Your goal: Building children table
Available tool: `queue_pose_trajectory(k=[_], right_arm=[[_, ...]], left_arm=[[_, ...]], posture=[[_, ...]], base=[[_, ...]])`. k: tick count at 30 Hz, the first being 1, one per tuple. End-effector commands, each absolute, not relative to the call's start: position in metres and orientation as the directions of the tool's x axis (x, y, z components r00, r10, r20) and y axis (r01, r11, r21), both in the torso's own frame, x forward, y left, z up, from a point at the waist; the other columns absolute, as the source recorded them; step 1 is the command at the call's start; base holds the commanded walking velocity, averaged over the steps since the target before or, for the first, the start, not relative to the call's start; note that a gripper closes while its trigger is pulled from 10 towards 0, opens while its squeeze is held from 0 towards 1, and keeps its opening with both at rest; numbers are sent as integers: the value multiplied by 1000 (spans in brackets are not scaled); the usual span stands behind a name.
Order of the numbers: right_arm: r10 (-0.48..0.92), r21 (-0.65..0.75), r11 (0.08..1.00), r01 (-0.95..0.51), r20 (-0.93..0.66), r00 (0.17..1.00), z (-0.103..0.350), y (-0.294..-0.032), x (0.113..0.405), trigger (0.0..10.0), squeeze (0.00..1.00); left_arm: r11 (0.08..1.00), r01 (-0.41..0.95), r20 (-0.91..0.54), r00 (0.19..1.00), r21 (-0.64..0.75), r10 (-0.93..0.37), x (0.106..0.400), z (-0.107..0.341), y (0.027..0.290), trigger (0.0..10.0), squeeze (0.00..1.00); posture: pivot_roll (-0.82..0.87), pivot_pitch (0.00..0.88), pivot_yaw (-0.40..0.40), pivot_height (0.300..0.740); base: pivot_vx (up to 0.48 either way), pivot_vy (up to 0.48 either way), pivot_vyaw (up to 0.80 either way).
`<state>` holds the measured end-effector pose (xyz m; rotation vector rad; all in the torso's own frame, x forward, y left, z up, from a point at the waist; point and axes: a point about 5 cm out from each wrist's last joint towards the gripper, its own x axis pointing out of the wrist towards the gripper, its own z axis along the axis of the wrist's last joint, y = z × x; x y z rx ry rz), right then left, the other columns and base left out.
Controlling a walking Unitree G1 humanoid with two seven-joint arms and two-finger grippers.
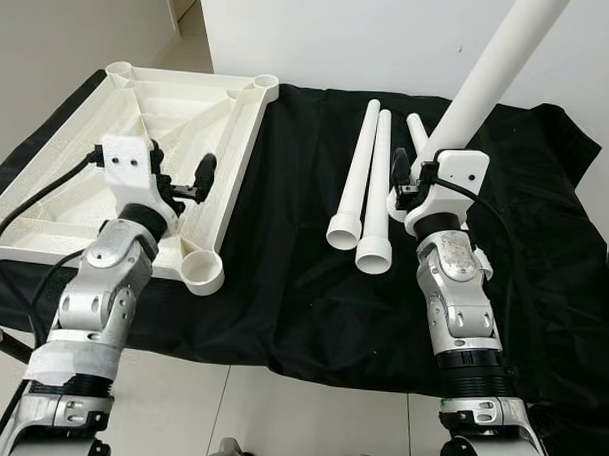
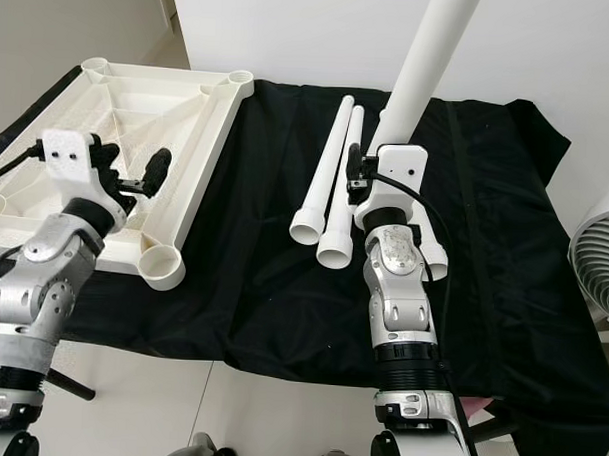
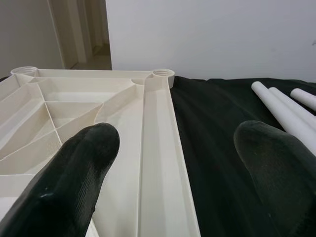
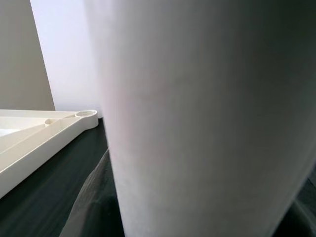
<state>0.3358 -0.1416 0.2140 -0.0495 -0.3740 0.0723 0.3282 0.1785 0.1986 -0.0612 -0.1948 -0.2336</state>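
An upturned white table top with ribbed underside and round corner sockets lies on the left of a black cloth. My left gripper hovers open over its right rim, close to the near corner socket; its fingers straddle the rim with nothing between them. My right gripper is shut on a white tube leg, which tilts up and to the right, its lower end at the cloth. Two more legs lie side by side just to the left. Another leg lies partly behind the right gripper.
The black cloth covers a low surface whose front edge is near my body. A white wall stands right behind it, with a doorway at the far left. A fan stands at the right. Tiled floor lies below.
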Motion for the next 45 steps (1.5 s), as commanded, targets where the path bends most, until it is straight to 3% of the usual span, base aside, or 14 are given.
queue_pose_trajectory(k=[1, 23, 32, 40, 45], right_arm=[[99, -73, 994, -77, 382, 919, 217, -136, 336, 10000, 0], [115, -90, 992, -88, 373, 921, 215, -132, 338, 10000, 0], [123, -103, 991, -91, 376, 919, 215, -131, 338, 10000, 0], [149, -124, 986, -110, 369, 918, 218, -130, 344, 10000, 0], [147, -132, 986, -105, 366, 919, 218, -132, 345, 10000, 0]], left_arm=[[993, 101, 206, 975, -54, -88, 327, 200, 187, 10000, 0], [994, 103, 201, 975, -42, -92, 325, 199, 187, 10000, 0], [995, 100, 217, 972, -15, -94, 324, 201, 188, 10000, 0], [939, 305, 170, 928, 158, -331, 324, 198, 169, 10000, 0], [917, 348, 150, 913, 195, -379, 327, 201, 170, 10000, 0]], posture=[[-82, 46, 70, 740], [-72, 32, 70, 740], [-67, 31, 59, 740], [-75, 58, 47, 740], [-70, 60, 54, 740]], base=[[0, 307, 0], [0, 386, 0], [0, 0, 0], [0, 0, 0], [0, 0, 0]])
